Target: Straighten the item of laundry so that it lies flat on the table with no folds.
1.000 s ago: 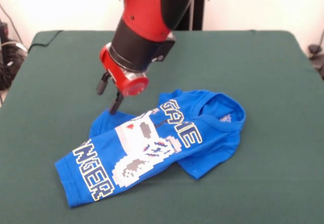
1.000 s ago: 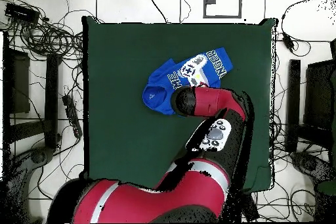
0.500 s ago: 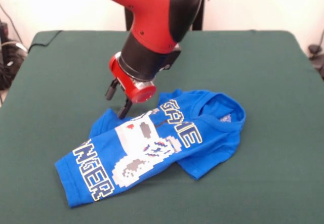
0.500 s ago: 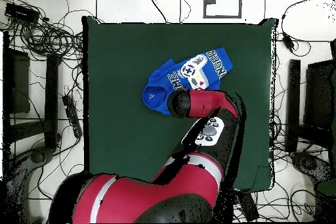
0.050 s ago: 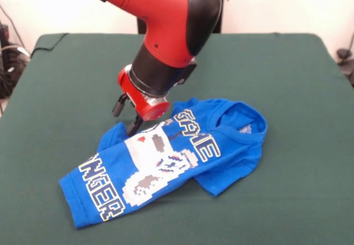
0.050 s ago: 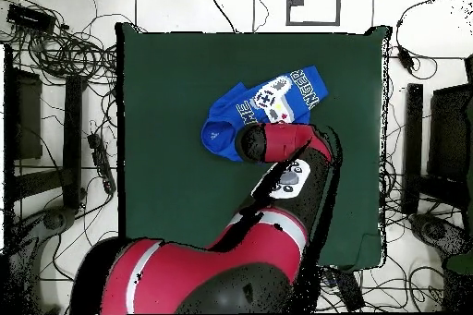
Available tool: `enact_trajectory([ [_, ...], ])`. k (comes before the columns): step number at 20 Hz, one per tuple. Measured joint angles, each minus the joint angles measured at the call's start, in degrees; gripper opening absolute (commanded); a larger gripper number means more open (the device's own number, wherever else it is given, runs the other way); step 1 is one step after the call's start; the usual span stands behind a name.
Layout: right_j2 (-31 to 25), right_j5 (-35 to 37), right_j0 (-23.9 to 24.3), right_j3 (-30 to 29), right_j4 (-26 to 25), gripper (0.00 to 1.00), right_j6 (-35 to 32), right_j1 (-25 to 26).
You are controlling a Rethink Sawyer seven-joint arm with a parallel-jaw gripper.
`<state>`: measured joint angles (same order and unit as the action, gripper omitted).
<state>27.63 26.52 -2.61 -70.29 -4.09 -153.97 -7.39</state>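
Green table (image 5: 287, 79), crumpled blue shirt (image 5: 182, 162) just beneath jaws (image 5: 127, 115)

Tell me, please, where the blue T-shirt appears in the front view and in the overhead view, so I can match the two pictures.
Front view: the blue T-shirt lies crumpled in the lower middle of the picture, on the green table, just below the gripper.
Overhead view: the T-shirt lies a little above the picture's centre, right of the table's middle.
Shared landmark: the red arm's wrist, which ends at the shirt's edge in both views.
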Motion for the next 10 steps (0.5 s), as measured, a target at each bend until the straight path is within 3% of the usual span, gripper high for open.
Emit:
enact_trajectory([
  [10,1.0,-0.2,-0.3,1.2,0.0,1.00,0.0,1.0],
])
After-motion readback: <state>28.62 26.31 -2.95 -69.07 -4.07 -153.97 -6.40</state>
